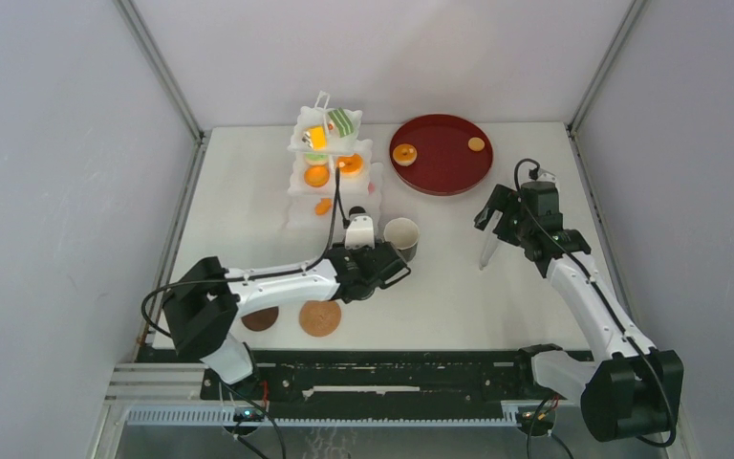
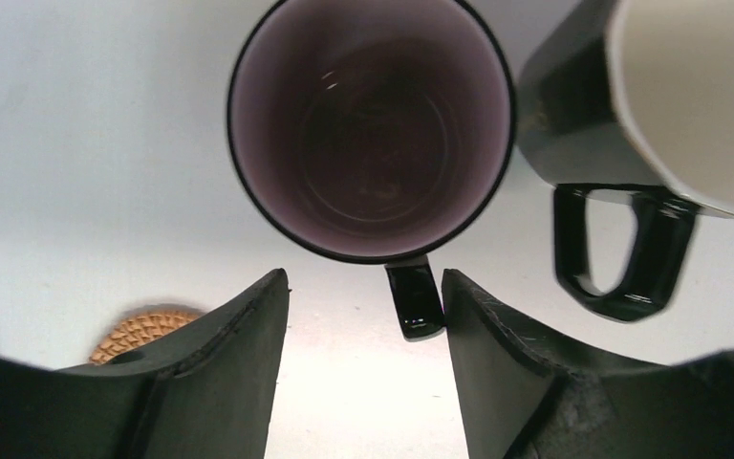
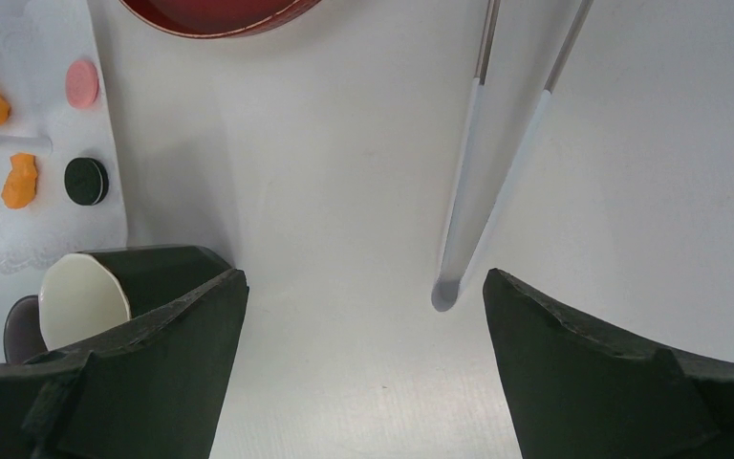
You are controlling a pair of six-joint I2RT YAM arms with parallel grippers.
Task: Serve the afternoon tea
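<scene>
The white three-tier stand at the back holds orange, green and yellow pastries. Its lowest tier also shows in the right wrist view. The black mug has a white inside and stands mid-table. The mauve mug stands just left of it, under my left wrist. My left gripper is open above the table. The mauve mug's handle lies between the fingers, close to the right one. Two round brown coasters lie near the front. My right gripper is open and empty over the table.
The dark red round tray at the back right carries two small orange pastries. The long metal tongs lie on the table just ahead of my right gripper, their joined end between its fingers. Grey walls enclose the table.
</scene>
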